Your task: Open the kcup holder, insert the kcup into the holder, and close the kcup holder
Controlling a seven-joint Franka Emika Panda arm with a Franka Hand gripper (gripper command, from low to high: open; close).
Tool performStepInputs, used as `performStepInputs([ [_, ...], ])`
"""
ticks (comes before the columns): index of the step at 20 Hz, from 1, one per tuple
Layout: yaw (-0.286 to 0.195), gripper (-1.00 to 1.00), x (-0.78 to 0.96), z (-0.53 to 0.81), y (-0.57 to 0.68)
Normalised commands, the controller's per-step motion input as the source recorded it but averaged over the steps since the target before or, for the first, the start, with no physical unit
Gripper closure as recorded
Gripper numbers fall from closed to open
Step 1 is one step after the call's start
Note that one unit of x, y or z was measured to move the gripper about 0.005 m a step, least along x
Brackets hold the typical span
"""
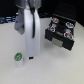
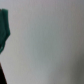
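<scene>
One white kcup (image 1: 18,57), green-blue lid, on table (image 1: 55,67).

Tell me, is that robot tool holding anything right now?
It cannot be told. The tool's tips are too blurred to read. The kcup sits on the table beside it, apparently not gripped.

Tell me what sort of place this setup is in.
Probably a lab or test bench staged as a coffee station. A white robot arm stands over a plain pale table; on it are a black kcup holder with pods in its slots and a lone kcup.
</scene>
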Motion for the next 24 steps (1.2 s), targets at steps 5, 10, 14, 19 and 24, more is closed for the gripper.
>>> performStepInputs([
  [5,-0.256,-1.0,-0.22,-0.24,-0.55],
  [10,-0.257,-1.0,-0.13,-0.36,-0.57],
  [14,-0.262,-1.0,-0.09,-0.37,-0.5],
  [19,-0.211,-1.0,-0.01,-0.3,-0.21],
  [24,-0.139,-1.0,-0.01,-0.19,-0.01],
])
